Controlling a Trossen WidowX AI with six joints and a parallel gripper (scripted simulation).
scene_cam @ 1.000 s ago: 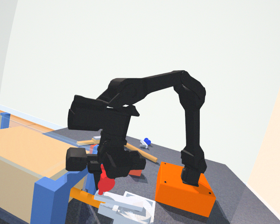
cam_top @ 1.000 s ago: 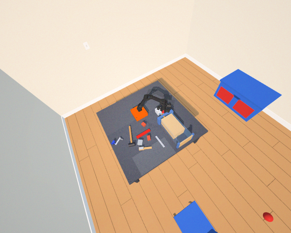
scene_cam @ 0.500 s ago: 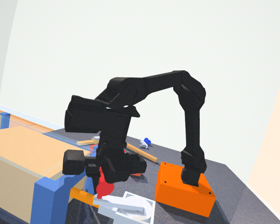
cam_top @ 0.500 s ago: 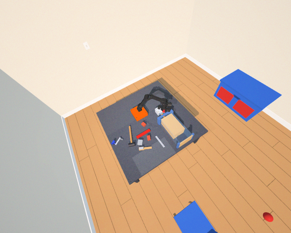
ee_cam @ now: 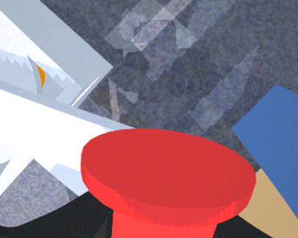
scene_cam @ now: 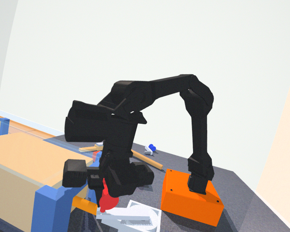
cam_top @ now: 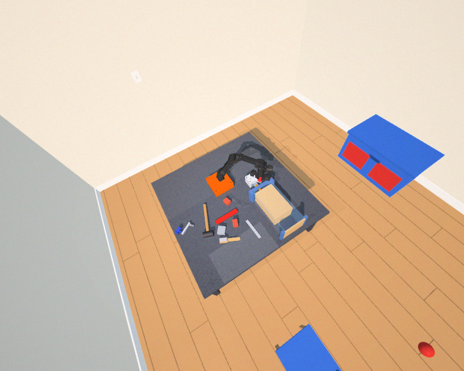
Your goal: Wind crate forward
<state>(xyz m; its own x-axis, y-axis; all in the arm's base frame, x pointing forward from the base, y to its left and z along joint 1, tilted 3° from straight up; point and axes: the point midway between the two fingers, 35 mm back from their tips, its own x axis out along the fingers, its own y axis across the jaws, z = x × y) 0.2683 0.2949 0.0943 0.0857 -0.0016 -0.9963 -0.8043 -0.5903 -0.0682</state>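
Observation:
The crate (cam_top: 274,203) (scene_cam: 15,154) sits flat inside the clear-panelled cubby. Its front is close behind the blue frame (cam_top: 251,195) (scene_cam: 44,204) (ee_cam: 281,116) at the mouth; I cannot tell whether they touch. An orange strap (scene_cam: 85,204) runs from the crate's front to the white winch (cam_top: 249,181) (scene_cam: 155,215). The handle's white crank arm (scene_cam: 125,216) (ee_cam: 49,123) lies level over the winch. Its key and the round hole are hidden. My gripper (cam_top: 260,178) (scene_cam: 103,196) (ee_cam: 152,186) is shut on the handle's red knob (scene_cam: 109,201) (ee_cam: 165,170), between winch and frame.
The arm's orange base (cam_top: 219,184) (scene_cam: 190,199) stands beside the winch. A hammer (cam_top: 206,217) (scene_cam: 147,159), a red bar (cam_top: 226,216), red blocks (cam_top: 227,201) (cam_top: 235,223), a grey block (cam_top: 220,229), a brush (cam_top: 233,239) and a grey strip (cam_top: 253,228) lie farther off.

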